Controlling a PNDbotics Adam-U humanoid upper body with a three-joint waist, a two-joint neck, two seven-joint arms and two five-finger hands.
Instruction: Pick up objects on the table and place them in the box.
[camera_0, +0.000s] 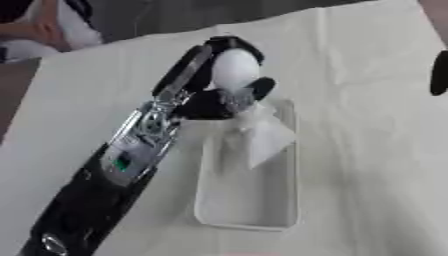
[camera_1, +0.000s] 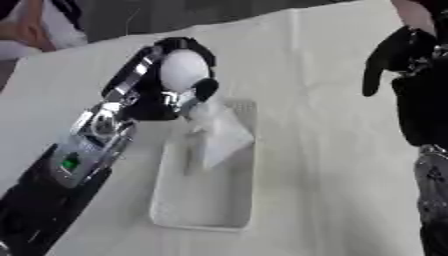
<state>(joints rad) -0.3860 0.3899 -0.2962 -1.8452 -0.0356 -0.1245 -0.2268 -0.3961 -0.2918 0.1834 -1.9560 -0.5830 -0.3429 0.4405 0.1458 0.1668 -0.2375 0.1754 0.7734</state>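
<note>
My left hand (camera_0: 210, 102) reaches in from the lower left and is shut on a white egg-shaped object (camera_0: 234, 67), fingers curled over its top and thumb under it. It holds the object just above the far end of a shallow white box (camera_0: 249, 217) lying on the cloth. A crumpled white tissue-like piece (camera_0: 262, 132) hangs or lies right below the hand, inside the box's far half. My right hand (camera_1: 394, 55) hovers at the right edge, away from the box, fingers hanging down relaxed.
A white cloth (camera_0: 367, 150) covers the table, with creases to the right of the box. The table's far edge (camera_0: 131, 37) runs diagonally across the top. A person sits beyond the far left corner.
</note>
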